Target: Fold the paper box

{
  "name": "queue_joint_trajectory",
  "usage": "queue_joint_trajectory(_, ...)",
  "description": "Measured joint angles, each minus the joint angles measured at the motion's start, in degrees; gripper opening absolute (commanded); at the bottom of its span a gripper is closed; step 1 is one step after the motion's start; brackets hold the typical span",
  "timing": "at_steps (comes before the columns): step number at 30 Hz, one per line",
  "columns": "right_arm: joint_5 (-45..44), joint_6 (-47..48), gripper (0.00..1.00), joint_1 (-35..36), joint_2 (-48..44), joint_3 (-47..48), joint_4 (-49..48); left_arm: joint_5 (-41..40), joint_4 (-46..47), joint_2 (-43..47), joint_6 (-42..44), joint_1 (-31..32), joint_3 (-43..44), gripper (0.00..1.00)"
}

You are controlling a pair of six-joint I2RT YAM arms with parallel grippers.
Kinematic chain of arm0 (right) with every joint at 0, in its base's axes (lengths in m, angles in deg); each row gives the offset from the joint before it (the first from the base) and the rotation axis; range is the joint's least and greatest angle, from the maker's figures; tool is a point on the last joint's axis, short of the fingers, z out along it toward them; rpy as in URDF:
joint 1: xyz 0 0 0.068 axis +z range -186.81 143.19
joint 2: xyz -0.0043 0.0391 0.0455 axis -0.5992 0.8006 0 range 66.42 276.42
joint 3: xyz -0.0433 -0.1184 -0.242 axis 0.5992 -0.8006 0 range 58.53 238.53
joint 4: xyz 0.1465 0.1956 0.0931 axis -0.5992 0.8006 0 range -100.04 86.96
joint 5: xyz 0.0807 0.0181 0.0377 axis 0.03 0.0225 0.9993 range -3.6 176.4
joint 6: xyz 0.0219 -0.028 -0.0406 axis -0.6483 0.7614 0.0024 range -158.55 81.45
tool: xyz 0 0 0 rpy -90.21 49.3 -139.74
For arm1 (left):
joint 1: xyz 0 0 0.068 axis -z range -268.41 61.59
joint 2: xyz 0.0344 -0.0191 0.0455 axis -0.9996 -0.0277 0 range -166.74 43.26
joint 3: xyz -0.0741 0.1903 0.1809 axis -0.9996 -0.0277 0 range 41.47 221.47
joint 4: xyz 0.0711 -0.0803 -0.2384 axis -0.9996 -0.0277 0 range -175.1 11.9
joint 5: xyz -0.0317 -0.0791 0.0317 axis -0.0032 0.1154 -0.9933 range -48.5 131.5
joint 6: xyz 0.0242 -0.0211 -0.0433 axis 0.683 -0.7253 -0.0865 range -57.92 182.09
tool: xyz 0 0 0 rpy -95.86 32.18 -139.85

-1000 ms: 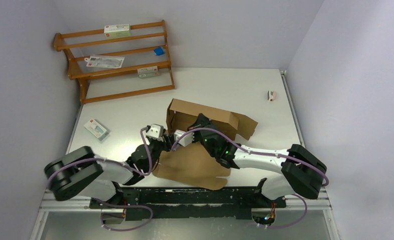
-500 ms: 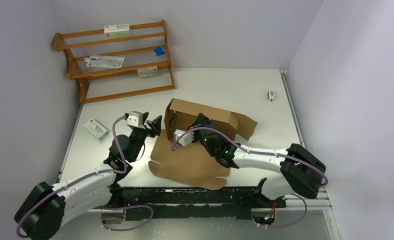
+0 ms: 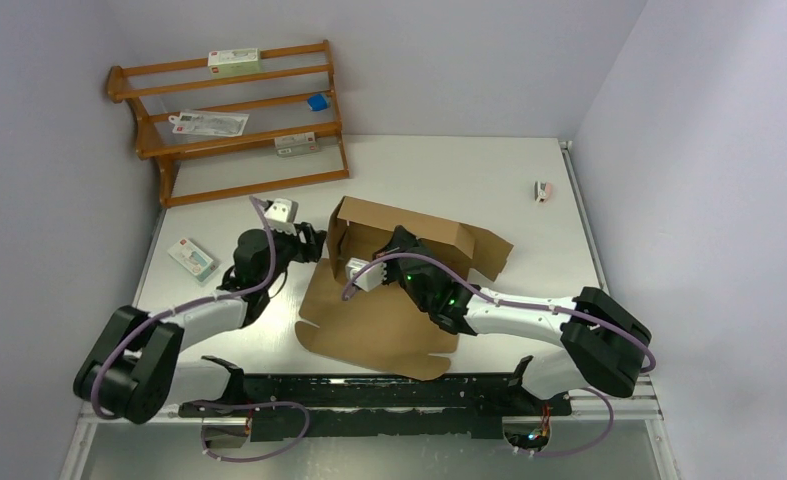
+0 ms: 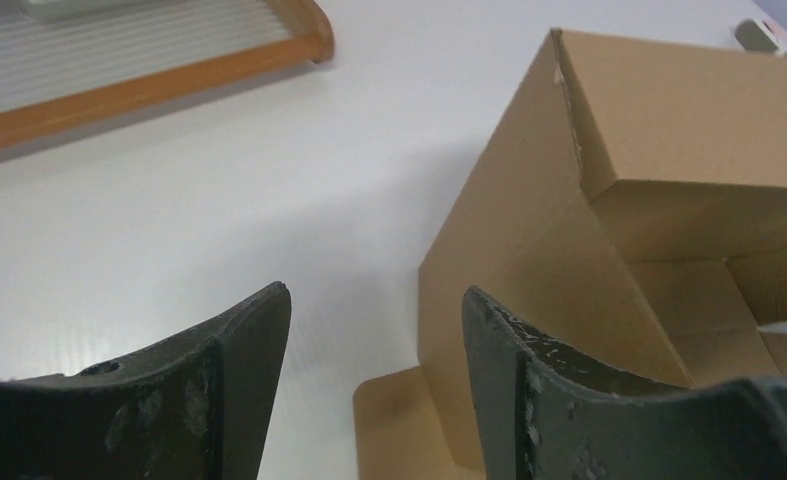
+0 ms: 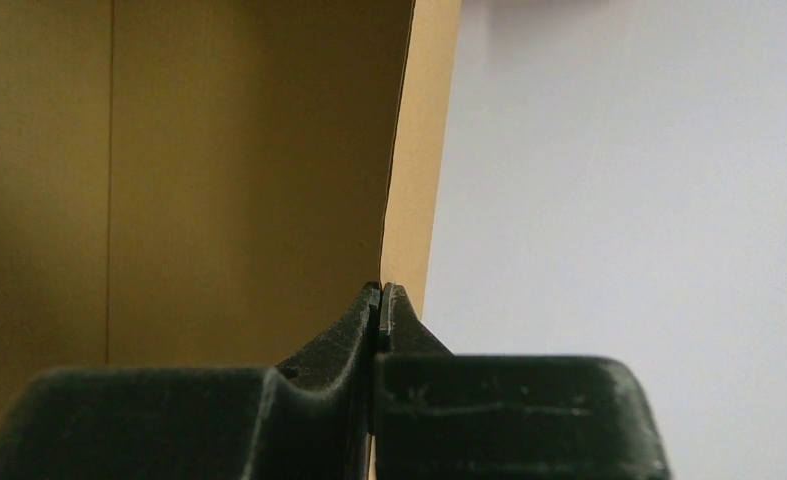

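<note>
The paper box (image 3: pixel 379 325) is plain brown cardboard. One wide panel lies flat toward the near edge, and folded walls (image 3: pixel 424 235) stand behind it. My left gripper (image 3: pixel 314 243) hangs open just left of the box's upright left corner (image 4: pixel 529 250); white table and some cardboard show between its fingers (image 4: pixel 374 300). My right gripper (image 3: pixel 401 245) reaches inside the standing walls. In the right wrist view its jaws (image 5: pixel 380 290) are shut tight, tips at the edge of an upright cardboard wall (image 5: pixel 219 170). The wall's edge is clamped between them.
A wooden rack (image 3: pixel 234 120) with small packets stands at the back left, and its lower rail (image 4: pixel 149 85) shows in the left wrist view. A white printed packet (image 3: pixel 191 258) lies left of the left arm. A small object (image 3: pixel 543 190) sits at the far right.
My left arm lifted off the flat panel's left edge and swung back to the box's upright left corner, its jaws widening. The right arm and the box have stayed about the same.
</note>
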State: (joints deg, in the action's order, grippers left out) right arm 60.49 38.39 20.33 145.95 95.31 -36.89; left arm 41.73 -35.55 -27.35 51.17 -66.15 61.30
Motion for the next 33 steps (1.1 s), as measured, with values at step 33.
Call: queue_joint_trajectory(33,5.7,-4.9,0.00,-0.5,-0.3,5.9,11.7,20.2,20.5,-26.0,-1.0,-0.3,6.0,0.51)
